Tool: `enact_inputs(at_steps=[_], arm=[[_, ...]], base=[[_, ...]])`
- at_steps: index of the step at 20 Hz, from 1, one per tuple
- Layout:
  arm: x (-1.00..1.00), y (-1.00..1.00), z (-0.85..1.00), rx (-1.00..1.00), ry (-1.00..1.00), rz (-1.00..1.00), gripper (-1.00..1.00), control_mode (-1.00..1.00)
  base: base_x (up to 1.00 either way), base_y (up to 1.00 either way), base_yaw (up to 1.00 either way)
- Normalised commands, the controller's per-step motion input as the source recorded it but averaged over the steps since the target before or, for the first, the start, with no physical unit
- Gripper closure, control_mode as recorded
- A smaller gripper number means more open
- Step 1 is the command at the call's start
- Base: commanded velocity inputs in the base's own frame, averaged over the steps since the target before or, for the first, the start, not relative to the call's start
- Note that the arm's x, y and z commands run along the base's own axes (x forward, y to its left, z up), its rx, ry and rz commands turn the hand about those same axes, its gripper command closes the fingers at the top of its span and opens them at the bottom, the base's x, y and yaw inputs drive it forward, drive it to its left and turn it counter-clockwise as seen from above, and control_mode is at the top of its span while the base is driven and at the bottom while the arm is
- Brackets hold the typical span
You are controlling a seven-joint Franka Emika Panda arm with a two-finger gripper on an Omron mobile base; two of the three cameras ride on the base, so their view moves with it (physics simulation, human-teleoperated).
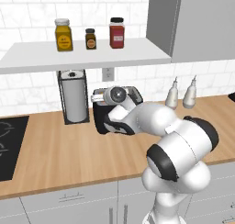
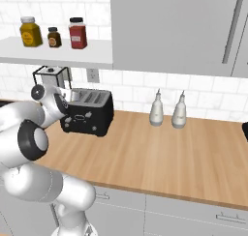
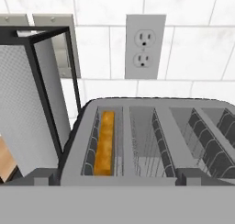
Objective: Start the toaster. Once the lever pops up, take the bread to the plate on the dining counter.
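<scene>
A: Jaws stand fully apart, gripping nothing. From the left base, the arm hides most of the toaster (image 1: 117,114).

B: From the right base, its lever is too small to pick out.

A: Hand view: bread (image 3: 105,142) sits in the slot nearest the paper-towel holder (image 3: 27,108); press the lever straight down.
</scene>
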Motion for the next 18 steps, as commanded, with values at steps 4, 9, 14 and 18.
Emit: enact_inputs(at_steps=[4, 9, 14, 18], arm=[[0.14, 0.01, -0.05, 0.00, 0.00, 0.00, -1.00, -1.00], [0.05, 0.06, -0.12, 0.00, 0.00, 0.00, -1.00, -1.00], [0.00, 0.09, -0.09, 0.00, 0.00, 0.00, -1.00, -1.00], [0.00, 0.07, 0.00, 0.00, 0.00, 0.00, -1.00, -1.00]], base=[[0.00, 0.00, 0.00], [0.00, 0.00, 0.00], [0.00, 0.00, 0.00], [0.00, 0.00, 0.00]])
